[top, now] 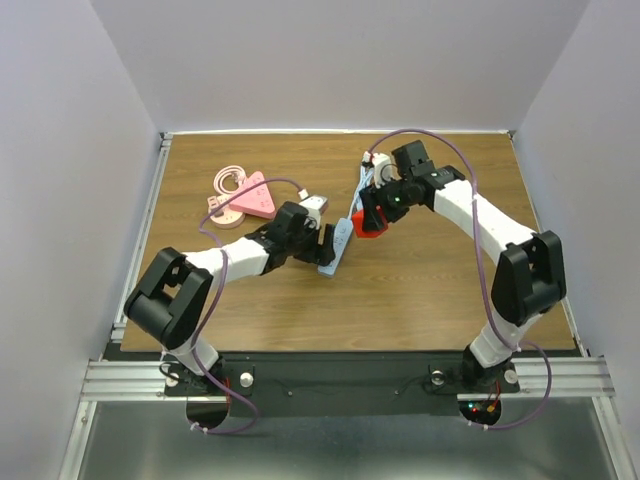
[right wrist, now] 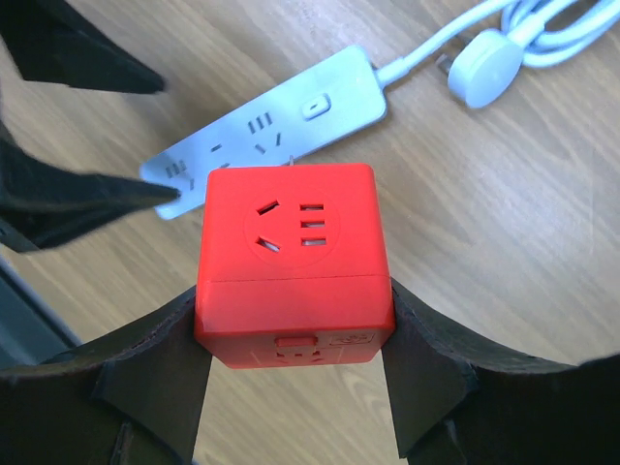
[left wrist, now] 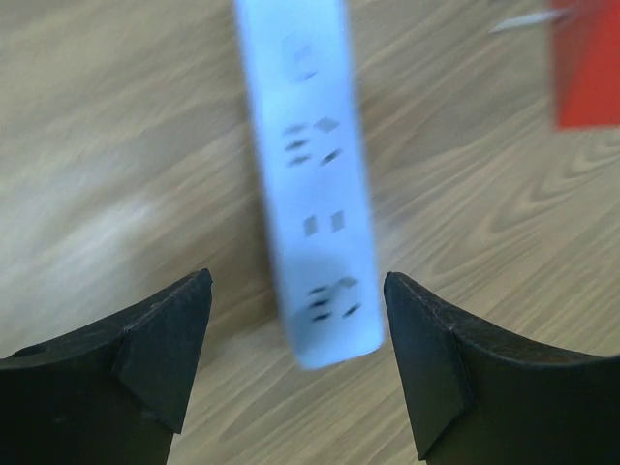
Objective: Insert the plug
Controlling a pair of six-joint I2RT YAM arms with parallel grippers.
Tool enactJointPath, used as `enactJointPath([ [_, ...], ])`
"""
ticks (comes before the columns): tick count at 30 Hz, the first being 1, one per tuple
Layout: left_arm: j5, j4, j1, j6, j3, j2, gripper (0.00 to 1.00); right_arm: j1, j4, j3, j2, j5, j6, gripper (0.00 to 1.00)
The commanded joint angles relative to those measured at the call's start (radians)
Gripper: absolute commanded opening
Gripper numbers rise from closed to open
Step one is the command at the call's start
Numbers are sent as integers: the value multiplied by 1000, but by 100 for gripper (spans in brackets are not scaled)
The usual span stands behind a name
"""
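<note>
The red cube plug (right wrist: 291, 262) is gripped between the fingers of my right gripper (right wrist: 295, 325), held well above the table beside the light blue power strip (right wrist: 281, 121). In the top view the plug (top: 368, 224) is right of the strip's (top: 338, 245) middle, under the right gripper (top: 374, 212). My left gripper (left wrist: 295, 358) is open, its fingers on either side of the strip's near end (left wrist: 315, 194) without touching it. It sits at the strip's near end in the top view (top: 322, 245). The plug's corner shows in the left wrist view (left wrist: 586, 63).
A pink triangular object (top: 250, 198) with a coiled pink cable lies at the back left. The strip's cord and white wall plug (right wrist: 489, 68) lie beyond the strip's far end. White walls enclose the wooden table (top: 440, 290).
</note>
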Motion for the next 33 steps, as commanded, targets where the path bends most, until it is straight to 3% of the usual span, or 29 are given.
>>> enactJointPath([
  [1,41,61,82,-86,-48,-93,83,26,-26,117,57,20,-71,1],
  [12,90,99,170,-93,-88,-113,84,146,-210,358,293,174,-137,1],
  [21,122,110,184,-93,-80,-96,84,227,-262,374,338,313,-136,1],
  [33,140,119,184,-89,-88,-90,84,244,-279,378,352,349,-151,1],
])
